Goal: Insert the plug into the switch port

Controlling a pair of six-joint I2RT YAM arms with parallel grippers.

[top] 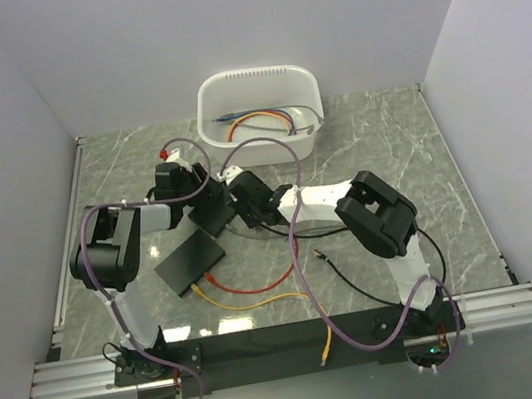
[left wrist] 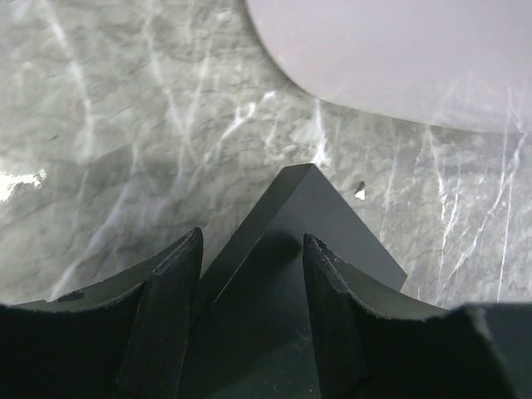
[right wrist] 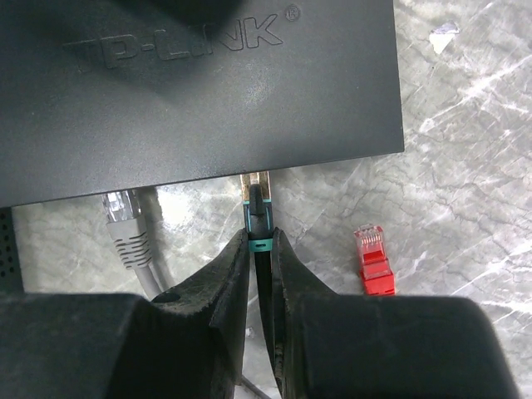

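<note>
Presently the plug [right wrist: 256, 206] is pinched in the narrowed right end effector [right wrist: 259, 241], its tip at the switch [right wrist: 199, 83] edge just ahead; the switch is between the closing fingers of the left end effector [left wrist: 251, 241].

A white tub [top: 254, 88] is sitting at the bench's [top: 388, 140] far side, holding coiled cables [top: 259, 122]. A red cable [top: 260, 288] and a yellow cable [top: 262, 303] are lying near a flat black box [top: 190, 262].

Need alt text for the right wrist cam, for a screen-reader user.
The right gripper is pinched shut on a black cable's teal-booted plug, its clear tip at the front edge of a black TP-Link switch. A grey plug sits at that edge to the left; a loose red plug lies on the grey marble table to the right.
</note>
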